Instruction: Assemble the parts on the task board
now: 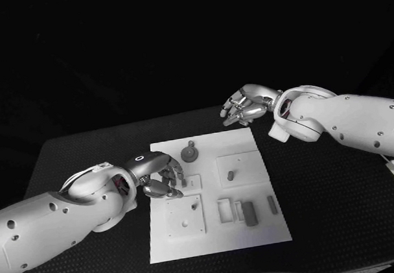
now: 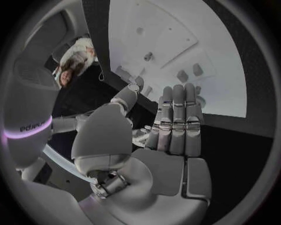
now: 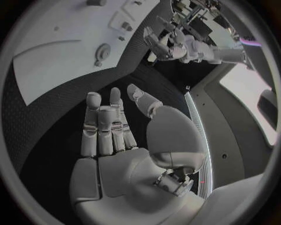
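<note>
The white task board (image 1: pixel 216 235) lies mid-table, also seen as the board (image 2: pixel 175 33) and the board (image 3: pixel 53 51). On it are a round knobbed part (image 1: pixel 190 153), the same round part (image 3: pixel 103 50), a square plate with a peg (image 1: pixel 240 168), a larger square plate (image 1: pixel 184 216) and several small grey bars (image 1: pixel 249 213). My left hand (image 1: pixel 160 174) hovers over the board's left edge, fingers pointing down beside a small peg (image 1: pixel 182 191). From its wrist, the left hand (image 2: pixel 175 124) has straight fingers and holds nothing. My right hand (image 1: pixel 246 106) hangs above the board's far edge, and the right hand (image 3: pixel 108 126) is empty too.
The black table (image 1: pixel 343 194) surrounds the board, with bare matting on both sides and in front. My right forearm (image 1: pixel 365 123) crosses the far right of the table. My left forearm (image 1: pixel 46 223) lies over the near left.
</note>
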